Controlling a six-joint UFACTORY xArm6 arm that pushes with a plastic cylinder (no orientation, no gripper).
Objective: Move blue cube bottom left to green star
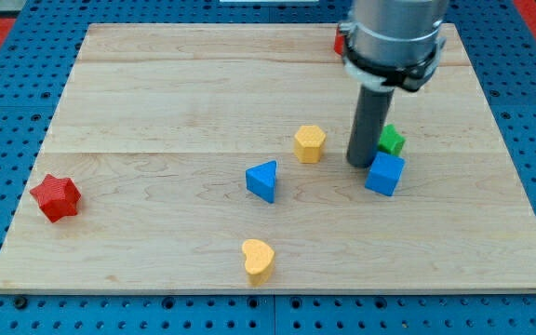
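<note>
The blue cube sits right of the board's middle. The green star lies just above it, almost touching, and is partly hidden by my rod. My tip rests on the board at the cube's upper left, close beside it and just left of the green star.
A blue triangular block lies near the centre. A yellow hexagonal block sits above and right of it. A yellow heart lies near the bottom edge. A red star is at the far left. A red block shows behind the arm at the top.
</note>
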